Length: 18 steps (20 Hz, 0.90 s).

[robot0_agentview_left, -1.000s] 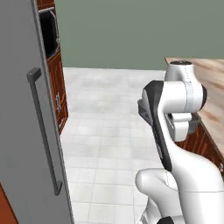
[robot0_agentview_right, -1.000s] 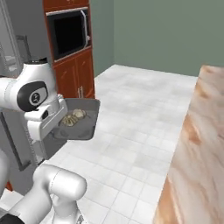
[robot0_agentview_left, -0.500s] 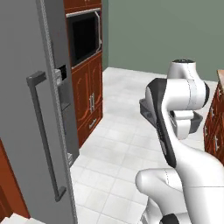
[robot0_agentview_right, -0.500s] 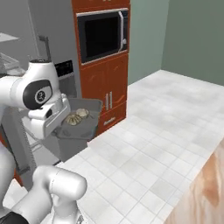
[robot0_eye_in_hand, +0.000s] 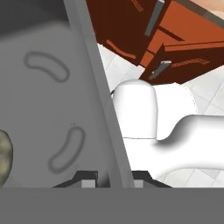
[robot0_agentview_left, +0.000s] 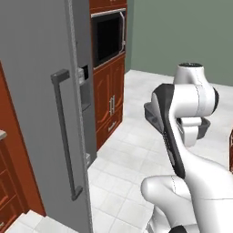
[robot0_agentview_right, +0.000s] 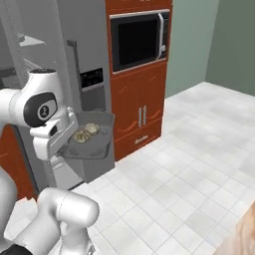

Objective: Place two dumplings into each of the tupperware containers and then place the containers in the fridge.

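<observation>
I had my gripper [robot0_eye_in_hand: 109, 177] nearly closed, its two fingers pinching the side wall of the dark grey tupperware container [robot0_agentview_right: 94, 144], which I carried roughly level in the air in front of the fridge [robot0_agentview_right: 74, 89]. Two dumplings [robot0_agentview_right: 85, 132] lay side by side on the container's floor, on the side nearer the fridge; the edge of one showed in the hand view [robot0_eye_in_hand: 4, 155]. I judged the filling of this container done and the step in hand to be carrying it to the fridge. The fridge door [robot0_agentview_left: 41, 109] stood open beside me. The next move called for swinging the container toward a pale shelf [robot0_agentview_right: 30, 40] inside while keeping it level.
</observation>
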### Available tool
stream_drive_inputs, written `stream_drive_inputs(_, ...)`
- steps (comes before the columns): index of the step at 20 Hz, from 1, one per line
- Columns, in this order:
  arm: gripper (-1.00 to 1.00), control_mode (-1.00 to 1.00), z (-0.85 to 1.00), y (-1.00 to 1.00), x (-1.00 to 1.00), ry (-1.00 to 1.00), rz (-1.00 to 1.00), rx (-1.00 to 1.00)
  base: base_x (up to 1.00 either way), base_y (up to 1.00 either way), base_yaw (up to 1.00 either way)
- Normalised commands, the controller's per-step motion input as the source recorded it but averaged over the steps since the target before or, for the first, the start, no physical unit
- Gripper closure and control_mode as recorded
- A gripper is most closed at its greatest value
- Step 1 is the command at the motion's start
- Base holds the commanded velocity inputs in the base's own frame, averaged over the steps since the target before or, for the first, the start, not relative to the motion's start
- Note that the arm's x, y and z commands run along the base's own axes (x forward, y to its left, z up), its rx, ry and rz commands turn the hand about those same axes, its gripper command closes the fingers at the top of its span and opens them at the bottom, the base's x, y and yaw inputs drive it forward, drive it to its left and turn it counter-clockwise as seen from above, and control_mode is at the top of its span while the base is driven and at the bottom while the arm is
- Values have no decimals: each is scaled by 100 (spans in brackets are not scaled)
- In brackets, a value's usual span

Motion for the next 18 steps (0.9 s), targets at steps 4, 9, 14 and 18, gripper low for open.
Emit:
stream_drive_inputs(4, 100, 100, 0, 0, 0, 0, 0, 0, 100, 0, 0)
stream_drive_inputs(9, 100, 100, 0, 0, 0, 0, 0, 0, 100, 1, -3)
stream_drive_inputs(14, 100, 100, 0, 0, 0, 0, 0, 0, 100, -9, 26)
stream_drive_inputs(18, 100, 100, 0, 0, 0, 0, 0, 0, 76, -8, 74)
